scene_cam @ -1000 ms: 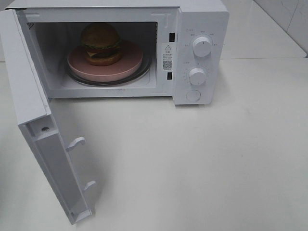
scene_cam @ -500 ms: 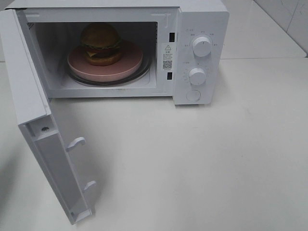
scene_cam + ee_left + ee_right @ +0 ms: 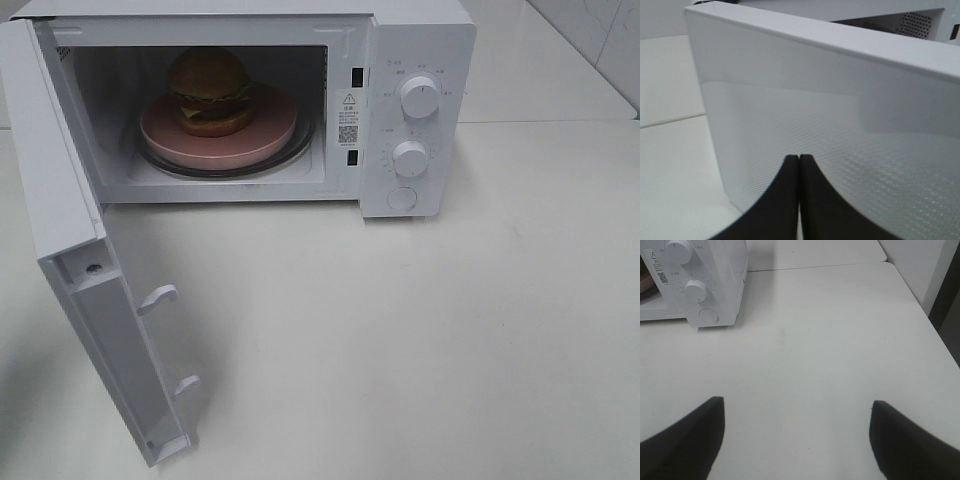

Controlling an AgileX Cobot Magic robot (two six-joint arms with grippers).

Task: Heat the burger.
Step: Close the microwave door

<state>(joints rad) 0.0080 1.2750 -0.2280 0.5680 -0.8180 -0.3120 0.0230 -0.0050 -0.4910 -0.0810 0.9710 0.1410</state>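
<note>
**A:** what's going on over on the left?

**B:** The left fingers (image 3: 790, 180) are clenched together with nothing between them. Their tips are right up by the outer face of the swung-open door (image 3: 840, 125). Can't tell if they actually touch it.

**A:** and the burger?

**B:** The burger (image 3: 209, 90) sits on the pink plate (image 3: 270, 135) inside the microwave (image 3: 420, 40), on the far side of that door from the left fingers.

**A:** right side?

**B:** The right fingers (image 3: 690, 435) are spread wide, released, over the white surface (image 3: 815, 340). The knobs (image 3: 696, 290) are well ahead of them.

white tabletop (image 3: 450, 330), pale tiles (image 3: 600, 40) behind
</note>
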